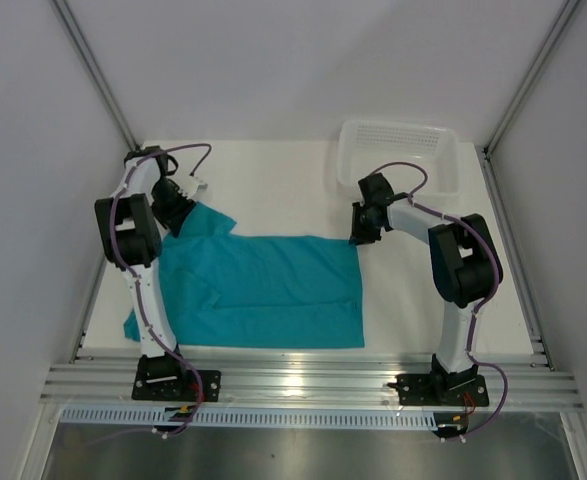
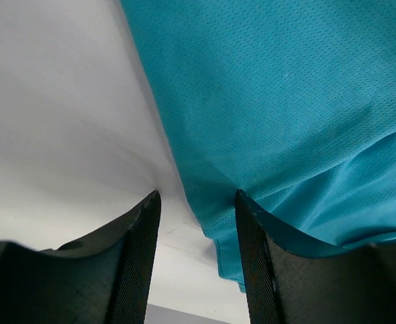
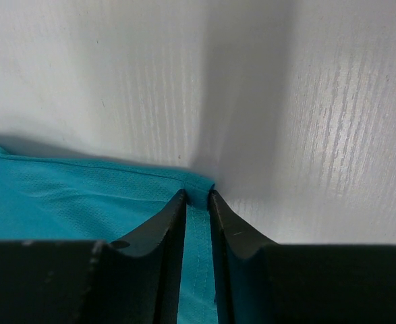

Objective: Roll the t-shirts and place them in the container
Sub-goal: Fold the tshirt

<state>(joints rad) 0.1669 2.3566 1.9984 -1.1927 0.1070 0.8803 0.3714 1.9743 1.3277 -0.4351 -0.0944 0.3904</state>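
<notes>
Rail [image 1: 303, 385] of bare metal runs across the nearest edge, w/ both arm bases bolted on it, L arm [image 1: 138, 260] at left and R arm [image 1: 463, 270] at right. Just beyond, on the white table [image 1: 273, 180], the teal t-shirt [image 1: 263, 290] lies flat btw the two arms, more toward the L side. Its near edge runs roughly parallel to the table front, and a small bit of fabric pokes out leftward past the L arm's lower link. Top layer shows a few creases and a fold line near the right end. Farther back, at the shirt's far-left corner, where a flap angles out, the L gripper [image 1: 178, 222] points down. Its wrist view shows the jaws apart, straddling the shirt's edge, fabric by the right-hand finger [image 2: 258, 270] and bare table by the other, nothing clamped. At the far-right corner, the R gripper [image 1: 361, 236] reaches in from the right. Wrist view shows the jaws drawn close together w/ the corner hem btw them, not yet pinched, so it's about to grasp the t-shirt right at the corner, rest of the cloth trailing off to the left in that view. Beyond the R gripper, in the table's far-right corner, sits a white plastic basket [image 1: 448, 150], well apart from the shirt.
</notes>
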